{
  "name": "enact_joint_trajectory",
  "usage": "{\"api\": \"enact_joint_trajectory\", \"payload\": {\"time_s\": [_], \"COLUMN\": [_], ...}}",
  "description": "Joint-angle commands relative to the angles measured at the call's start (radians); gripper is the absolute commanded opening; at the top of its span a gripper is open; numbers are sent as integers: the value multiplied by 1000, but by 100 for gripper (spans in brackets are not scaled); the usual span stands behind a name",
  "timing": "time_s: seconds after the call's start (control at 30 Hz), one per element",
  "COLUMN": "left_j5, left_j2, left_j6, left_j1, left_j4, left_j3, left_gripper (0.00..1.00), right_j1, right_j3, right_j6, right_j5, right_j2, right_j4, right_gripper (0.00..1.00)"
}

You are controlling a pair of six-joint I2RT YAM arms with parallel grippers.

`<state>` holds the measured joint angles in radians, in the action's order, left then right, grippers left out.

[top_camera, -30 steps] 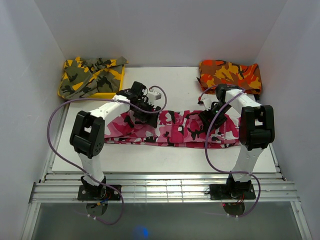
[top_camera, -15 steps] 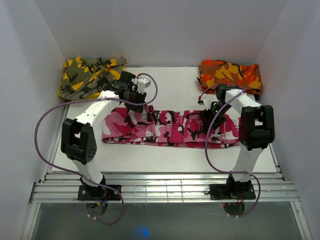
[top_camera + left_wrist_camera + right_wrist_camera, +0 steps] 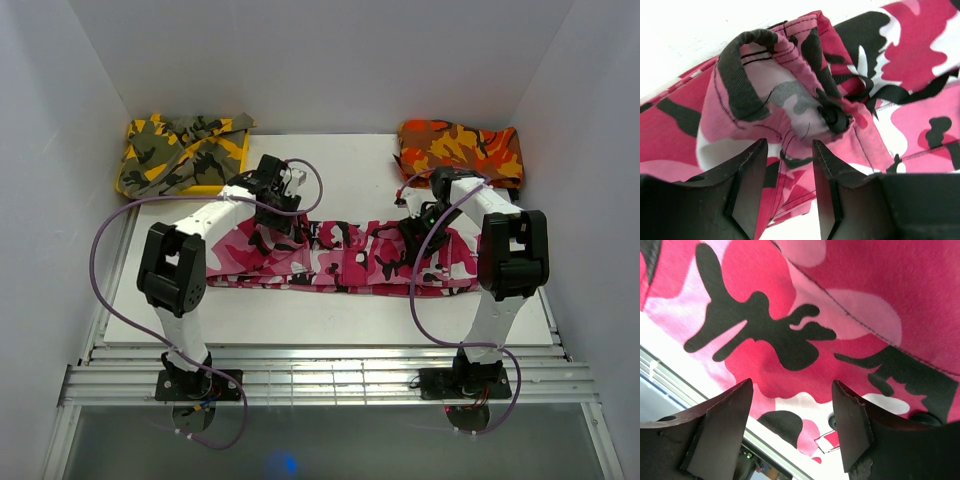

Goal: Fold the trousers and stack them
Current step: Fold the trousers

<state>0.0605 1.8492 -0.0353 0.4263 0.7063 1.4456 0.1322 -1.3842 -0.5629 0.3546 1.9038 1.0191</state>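
The trousers (image 3: pixel 345 262), pink, white and black camouflage, lie in a long folded band across the white table (image 3: pixel 340 170). My left gripper (image 3: pixel 282 214) is over their upper edge, left of centre. In the left wrist view a bunched fold with a black drawcord (image 3: pixel 790 90) rises just ahead of the left gripper (image 3: pixel 788 145), which is open, with cloth showing in the gap. My right gripper (image 3: pixel 413 238) hangs over the trousers' right part. In the right wrist view the right gripper (image 3: pixel 791 385) is open, with flat cloth (image 3: pixel 790 330) below it.
A yellow-olive camouflage garment (image 3: pixel 178 150) lies on a yellow tray (image 3: pixel 205 189) at the back left. An orange-red camouflage garment (image 3: pixel 460 150) lies at the back right. White walls close in three sides. Metal rails (image 3: pixel 330 375) run along the near edge.
My left arm swung out toward the back left and came back over the trousers' upper edge, its jaws narrower than before. The right arm has hardly moved.
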Motion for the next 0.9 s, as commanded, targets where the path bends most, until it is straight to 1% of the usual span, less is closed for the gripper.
{"api": "enact_joint_trajectory", "payload": {"time_s": [0.0,0.07,0.2,0.23,0.3,0.33,0.37,0.4,0.47,0.53,0.57,0.63,0.67,0.73,0.77,0.8,0.83,0.87], "left_j5": [-10,4,-8,2,18,22,36,38,38,15,0,-14,-14,16,27,65,146,165], "left_j2": [27,45,80,82,67,53,20,1,-39,-87,-97,-131,-137,-151,-160,-169,-191,-205], "left_j6": [64,67,69,69,57,52,45,38,26,-11,-20,-28,-46,-77,-98,-126,-150,-159], "left_j1": [0,3,9,11,19,23,38,49,80,103,129,144,161,175,186,190,193,204], "left_j4": [-31,-36,-36,-27,-18,-13,-10,-8,-8,-10,-11,-17,-21,-10,-5,2,12,16], "left_j3": [-4,2,13,18,6,-2,-26,-42,-69,-108,-119,-163,-178,-212,-223,-238,-243,-246], "left_gripper": [51,51,45,35,23,11,3,0,0,0,0,0,5,8,12,26,36,49], "right_j1": [14,17,18,18,18,18,18,18,18,18,18,18,18,18,18,18,18,18], "right_j3": [-49,-49,-44,-44,-42,-42,-41,-41,-41,-42,-44,-44,-44,-45,-45,-47,-47,-47], "right_j6": [12,12,12,12,9,6,5,1,0,-2,-2,0,0,0,0,-3,-3,-3], "right_j5": [38,37,40,38,32,26,24,24,23,23,26,27,29,27,27,27,27,24], "right_j2": [-29,-31,-34,-37,-41,-43,-46,-49,-48,-46,-45,-45,-43,-40,-41,-40,-40,-38], "right_j4": [7,9,7,7,9,9,9,9,10,12,13,13,10,13,13,13,13,13], "right_gripper": [70,70,70,69,69,68,68,68,68,68,68,68,68,68,68,68,68,68]}}
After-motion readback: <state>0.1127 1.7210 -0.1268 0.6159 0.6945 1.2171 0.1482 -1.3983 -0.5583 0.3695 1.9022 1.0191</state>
